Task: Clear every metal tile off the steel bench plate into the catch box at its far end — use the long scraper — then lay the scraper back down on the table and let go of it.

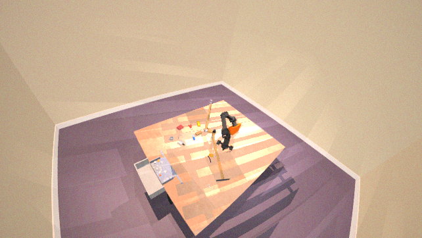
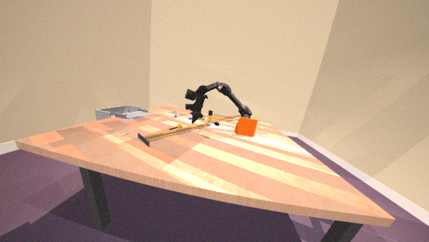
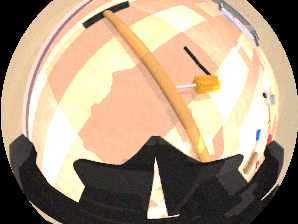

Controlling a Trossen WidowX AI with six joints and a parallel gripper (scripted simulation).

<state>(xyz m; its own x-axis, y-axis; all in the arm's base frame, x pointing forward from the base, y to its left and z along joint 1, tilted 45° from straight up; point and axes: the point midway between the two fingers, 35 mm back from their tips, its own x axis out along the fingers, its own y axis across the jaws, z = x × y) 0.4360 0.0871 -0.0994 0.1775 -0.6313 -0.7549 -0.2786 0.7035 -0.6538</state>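
The long scraper lies on the table, with a wooden handle and a wide black blade at its far end. My gripper is shut and empty, above the table beside the handle's near part. The steel bench plate is at the table's left edge in the top view. Several small pale metal tiles are scattered on it. The catch box adjoins the plate's outer side, beyond the table edge. Single tiles are too small to tell apart in the exterior view.
An orange-handled screwdriver and a thin black piece lie beside the scraper. Another long wooden-handled tool lies behind. Red, yellow and blue items lie nearby. An orange block stands by the arm.
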